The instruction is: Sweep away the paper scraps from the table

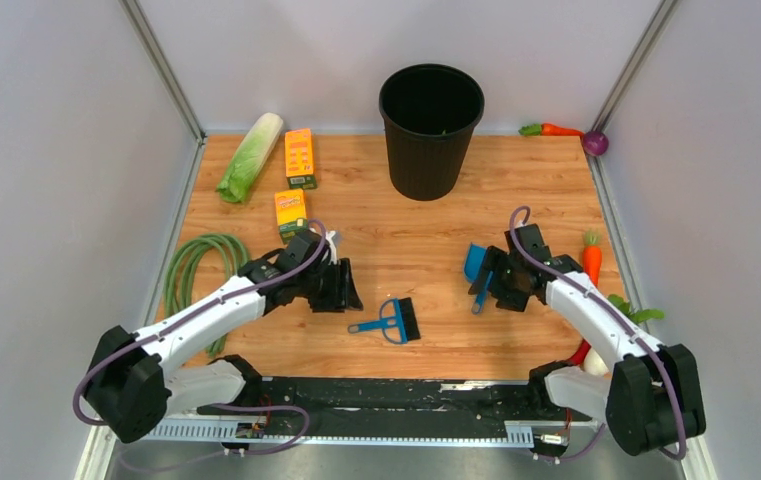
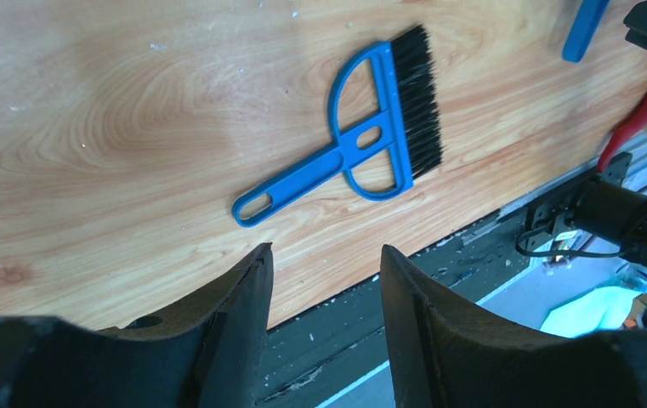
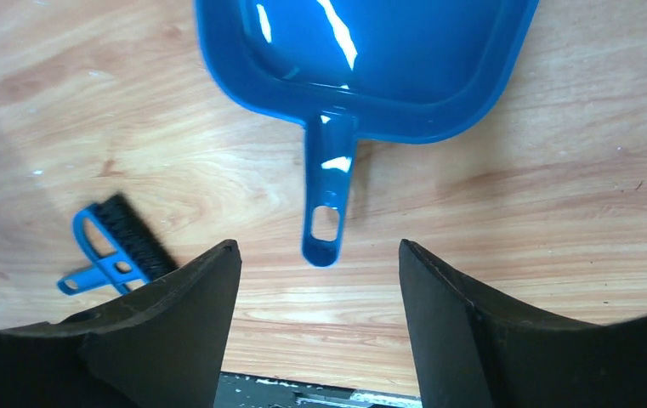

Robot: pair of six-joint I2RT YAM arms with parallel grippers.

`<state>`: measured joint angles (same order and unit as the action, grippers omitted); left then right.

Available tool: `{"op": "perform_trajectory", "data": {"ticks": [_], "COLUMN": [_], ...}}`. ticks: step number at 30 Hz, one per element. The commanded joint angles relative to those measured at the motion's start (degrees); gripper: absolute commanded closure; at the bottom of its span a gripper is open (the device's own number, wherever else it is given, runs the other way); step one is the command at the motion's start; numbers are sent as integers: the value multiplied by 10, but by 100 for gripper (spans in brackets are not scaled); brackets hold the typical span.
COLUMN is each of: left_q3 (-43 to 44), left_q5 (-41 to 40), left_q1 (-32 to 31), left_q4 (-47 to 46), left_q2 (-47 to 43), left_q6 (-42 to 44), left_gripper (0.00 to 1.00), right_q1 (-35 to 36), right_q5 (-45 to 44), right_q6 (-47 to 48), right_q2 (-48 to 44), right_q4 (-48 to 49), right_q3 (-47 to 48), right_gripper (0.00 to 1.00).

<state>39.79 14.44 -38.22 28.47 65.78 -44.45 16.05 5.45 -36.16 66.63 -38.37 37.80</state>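
On the wooden table point(image 1: 426, 215), a black bin point(image 1: 430, 130) is seen standing at the far edge. Both claws are held spread. The left gripper point(image 2: 325, 250) is poised near the handle of the blue brush point(image 2: 371, 119), which is laid flat by the front edge. The right gripper point(image 3: 318, 246) is poised over the handle of the blue dustpan point(image 3: 362, 59). The paper scraps cannot be made out.
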Motion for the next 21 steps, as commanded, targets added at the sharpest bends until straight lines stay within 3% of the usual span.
{"op": "perform_trajectory", "data": {"ticks": [1, 4, 5, 12, 21], "left_q3": [60, 110, 120, 241, 219], "left_q5": [-31, -47, -55, -135, -256], "left_q1": [1, 1, 1, 1, 1], "left_q4": [55, 97, 113, 167, 96], "left_q2": [-26, -31, -32, -64, -177], "left_q6": [31, 54, 61, 127, 169], "left_gripper": [43, 43, 43, 44, 41], "right_q1": [3, 2, 2, 3, 2], "right_q5": [-2, -11, -13, -40, -47], "right_q6": [-9, -6, -3, 20, 22], "right_q2": [-45, -63, -68, -114, -263], "right_q4": [-21, -22, -23, -22, 79], "right_q3": [52, 84, 96, 155, 107], "right_gripper": [17, 13, 0, 0, 0]}}
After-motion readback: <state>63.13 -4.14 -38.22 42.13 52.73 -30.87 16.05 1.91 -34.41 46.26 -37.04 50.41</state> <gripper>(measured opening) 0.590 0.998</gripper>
